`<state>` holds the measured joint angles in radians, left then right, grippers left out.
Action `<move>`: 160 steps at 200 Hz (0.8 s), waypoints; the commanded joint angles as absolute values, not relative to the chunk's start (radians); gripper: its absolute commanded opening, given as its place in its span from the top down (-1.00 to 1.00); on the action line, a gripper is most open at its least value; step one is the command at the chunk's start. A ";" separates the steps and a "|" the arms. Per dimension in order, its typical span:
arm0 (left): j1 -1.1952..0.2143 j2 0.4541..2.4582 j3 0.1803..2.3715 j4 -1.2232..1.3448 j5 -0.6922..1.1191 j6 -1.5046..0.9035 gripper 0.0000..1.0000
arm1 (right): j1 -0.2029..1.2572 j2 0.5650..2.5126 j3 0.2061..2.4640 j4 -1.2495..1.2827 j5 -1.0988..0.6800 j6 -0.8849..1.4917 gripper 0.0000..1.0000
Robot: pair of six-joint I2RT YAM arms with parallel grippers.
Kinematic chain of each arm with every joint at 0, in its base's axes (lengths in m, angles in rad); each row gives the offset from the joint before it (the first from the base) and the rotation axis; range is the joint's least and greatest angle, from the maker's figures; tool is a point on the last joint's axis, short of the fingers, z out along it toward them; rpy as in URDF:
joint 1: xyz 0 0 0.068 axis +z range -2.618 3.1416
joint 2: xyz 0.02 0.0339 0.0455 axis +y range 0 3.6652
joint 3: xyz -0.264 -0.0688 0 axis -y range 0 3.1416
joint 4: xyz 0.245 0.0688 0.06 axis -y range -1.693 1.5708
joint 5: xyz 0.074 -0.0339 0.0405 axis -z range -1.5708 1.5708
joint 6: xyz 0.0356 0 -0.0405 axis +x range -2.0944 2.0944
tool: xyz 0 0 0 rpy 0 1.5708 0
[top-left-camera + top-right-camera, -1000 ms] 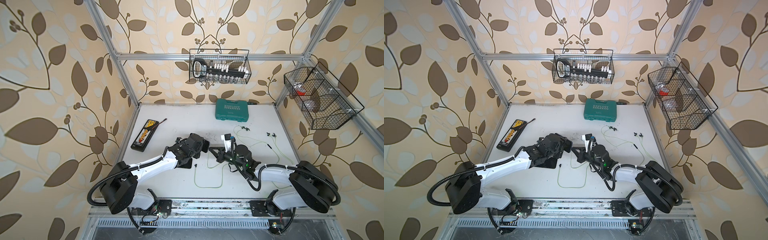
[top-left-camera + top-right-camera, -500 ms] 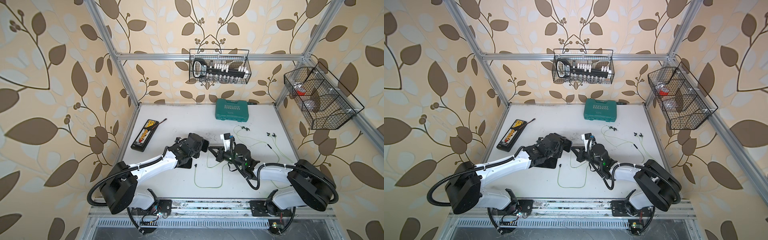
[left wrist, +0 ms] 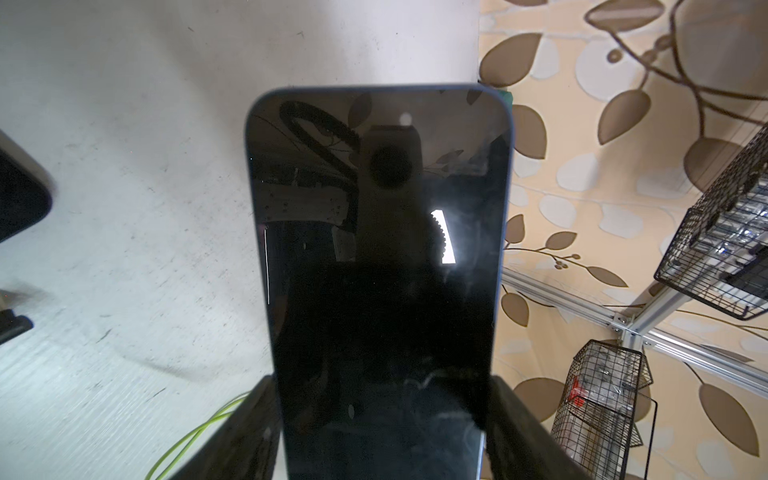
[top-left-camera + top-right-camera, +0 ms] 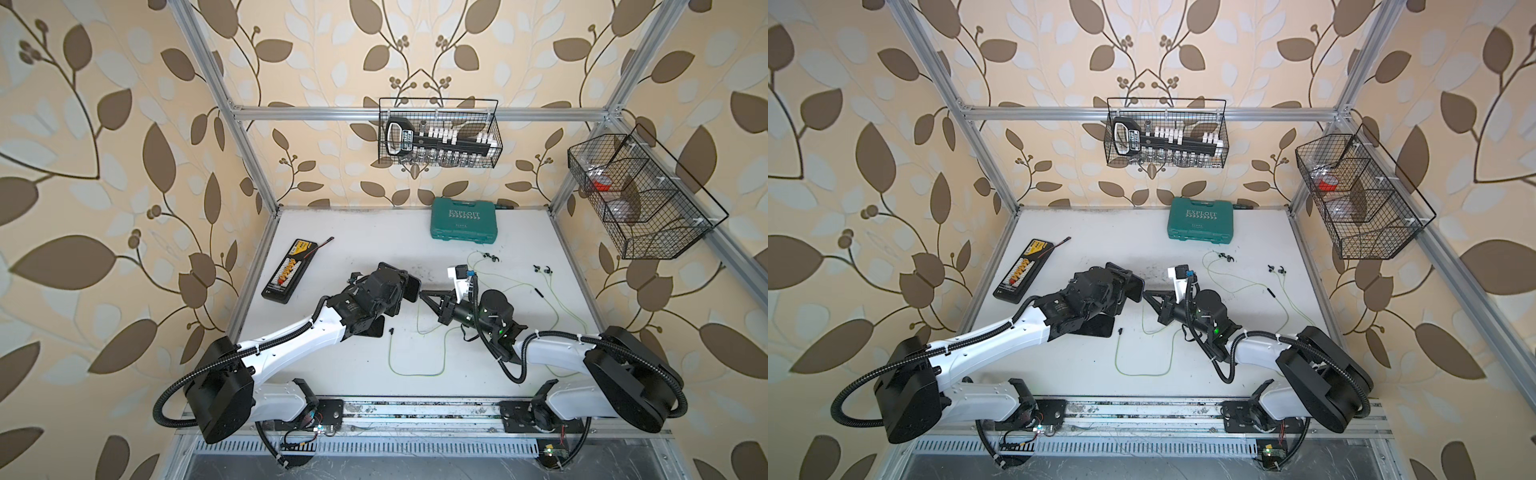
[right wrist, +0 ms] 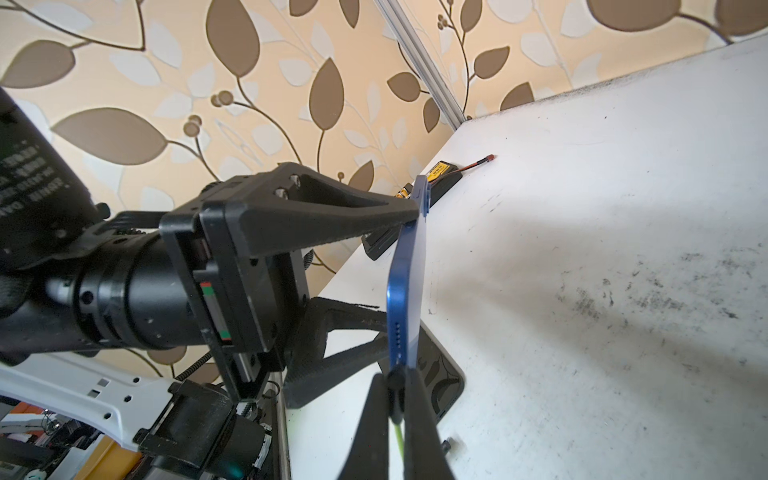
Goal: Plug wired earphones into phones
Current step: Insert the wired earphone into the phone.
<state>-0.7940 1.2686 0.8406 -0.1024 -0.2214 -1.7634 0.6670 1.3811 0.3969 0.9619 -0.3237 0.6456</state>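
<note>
My left gripper (image 4: 405, 286) (image 3: 382, 390) is shut on a glossy black phone (image 3: 378, 249) with blue edges, gripped by its long sides and held edge-up above the table (image 4: 357, 232). My right gripper (image 4: 422, 294) (image 5: 395, 376) is shut on a small black plug (image 5: 395, 384) of yellow-green wired earphones (image 4: 419, 322). The plug touches the phone's short edge beside the row of holes; whether it is seated I cannot tell. A second phone (image 4: 374, 329) (image 5: 442, 374) lies flat under the left arm. The other earphones' plug (image 4: 391, 331) lies loose, its cable (image 4: 415, 375) looped. Earbuds (image 4: 488, 258) (image 4: 542, 269) lie behind.
A teal tool case (image 4: 463, 224) stands at the back. A long black case with orange-white bits (image 4: 289, 270) lies at the left edge. Wire baskets hang on the back wall (image 4: 438, 133) and the right wall (image 4: 636, 199). Aluminium posts frame the table.
Both grippers have risen slightly, and the left elbow has swung outward. Both grips are the same, and the phone and plug stay together.
</note>
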 commanded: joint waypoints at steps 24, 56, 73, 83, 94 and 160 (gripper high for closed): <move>-0.873 1.251 0.905 -0.112 -0.272 -1.781 -0.16 | 0.661 1.372 0.390 0.974 -0.293 0.618 1.00; -0.904 1.272 0.927 -0.113 -0.313 -1.778 -0.16 | 0.660 1.384 0.399 0.934 -0.241 0.618 1.00; -0.910 1.286 0.938 -0.115 -0.311 -1.781 -0.16 | 0.660 1.391 0.403 0.925 -0.224 0.616 1.00; -0.915 1.294 0.946 -0.115 -0.312 -1.778 -0.16 | 0.660 1.394 0.405 0.920 -0.216 0.614 1.00; -0.920 1.302 0.953 -0.115 -0.311 -1.774 -0.16 | 0.660 1.396 0.406 0.918 -0.218 0.609 1.00; -0.968 1.377 0.972 -0.048 -0.240 -1.789 -0.16 | 0.651 1.405 0.402 0.951 -0.258 0.603 1.00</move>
<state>-0.8845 1.3640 0.9077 -0.1547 -0.4049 -1.7882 0.6537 1.3903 0.3923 0.9081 -0.2729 0.6155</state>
